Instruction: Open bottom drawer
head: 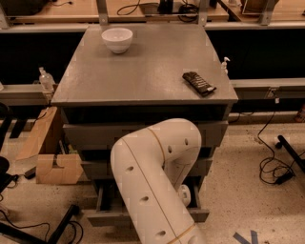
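A grey three-drawer cabinet [143, 76] fills the middle of the camera view. Its bottom drawer [102, 217] stands pulled out a little, with its dark inside [107, 195] showing at the left. My white arm [152, 181] reaches down in front of the drawers and covers their middle, knobs included. The gripper is hidden behind the arm, down at the bottom drawer; only a round white part [185, 194] of the wrist shows there.
A white bowl [117, 39] and a dark flat snack bar [198, 83] lie on the cabinet top. A cardboard box [50, 157] stands on the floor at the left. Cables [274, 167] and a black leg [290, 152] lie at the right. A workbench [143, 9] runs behind.
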